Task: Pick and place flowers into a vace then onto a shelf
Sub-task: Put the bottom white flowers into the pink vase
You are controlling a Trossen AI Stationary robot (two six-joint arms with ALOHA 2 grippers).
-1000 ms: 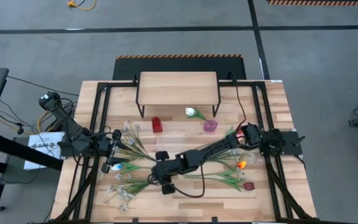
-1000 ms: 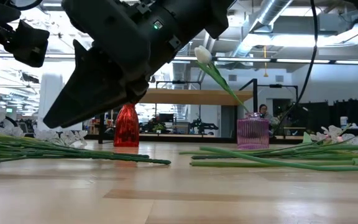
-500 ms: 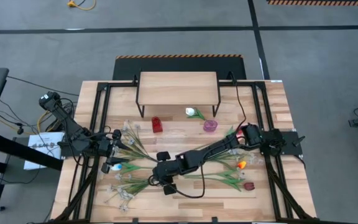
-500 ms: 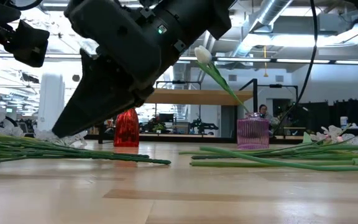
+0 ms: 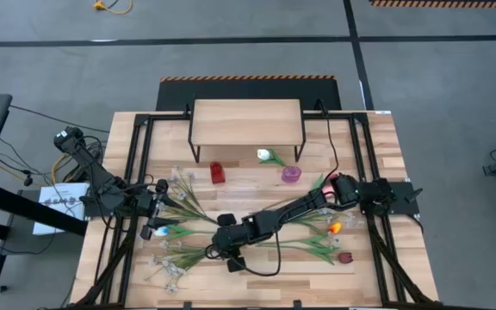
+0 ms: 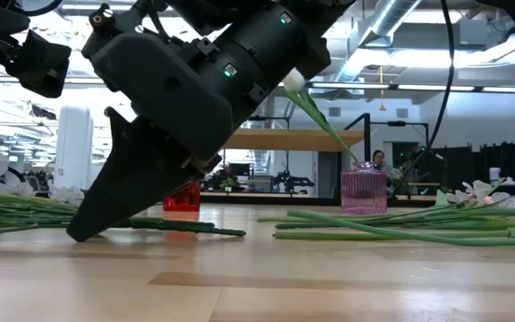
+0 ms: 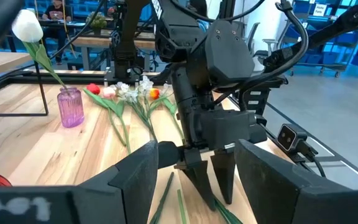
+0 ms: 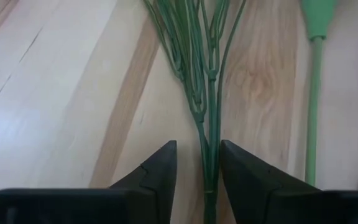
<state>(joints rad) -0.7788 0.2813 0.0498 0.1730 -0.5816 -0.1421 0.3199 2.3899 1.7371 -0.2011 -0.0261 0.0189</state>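
A spray of small white blossoms [image 5: 172, 260] lies on the table at the near left, and its green stem [image 8: 205, 127] runs between the fingers of my right gripper [image 5: 223, 249]. The gripper is open, slants down and has its tips at the tabletop [image 6: 77, 234]. More sprays [image 5: 182, 196] lie at the left, and tulips [image 5: 334, 227] lie at the right. A white tulip [image 5: 265, 156] stands in a pink vase [image 5: 292, 174] in front of the shelf [image 5: 248, 122]. My left gripper [image 7: 197, 186] waits open at the table's left. My right gripper straddles the spray's stem [image 8: 207, 168], one finger on each side, and comes at it slanting down from the table's right. The stem lies flat on the table, close against one finger [image 8: 244, 171]. I cannot tell whether that finger touches it.
A red vase [image 5: 218, 173] stands in front of the shelf's left part. A dark red tulip [image 5: 344, 257] and long stems [image 6: 401, 228] lie near the right arm. A black frame [image 5: 136, 146] borders the table's sides.
My right gripper has sunk toward the table until its fingertips reach the spray's stems at the near left. The flowers and vases have stayed where they were.
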